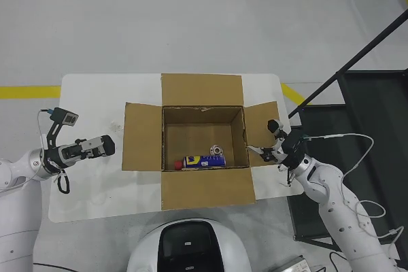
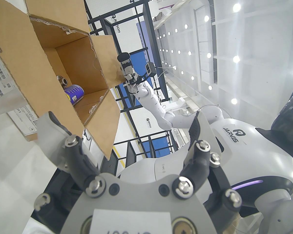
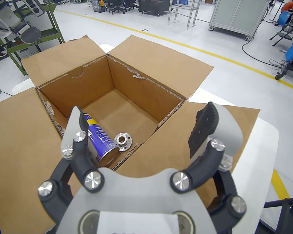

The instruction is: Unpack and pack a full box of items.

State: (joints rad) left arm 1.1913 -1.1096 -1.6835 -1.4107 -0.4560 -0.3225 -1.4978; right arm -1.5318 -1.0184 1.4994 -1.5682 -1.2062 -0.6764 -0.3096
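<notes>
Blue-labelled spray can (image 1: 205,162) lies inside the open box (image 1: 202,90).

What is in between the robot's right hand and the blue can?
Only cardboard: the box's right wall and its folded-out flap, seen in the top view. The right gripper hangs over that flap; the can lies inside.

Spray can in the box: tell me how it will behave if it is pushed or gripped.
The spray can lies on its side, so a push across it will likely roll it, perhaps into the metal flange beside it. Its smooth round wall may slip in a loose grip.
</notes>
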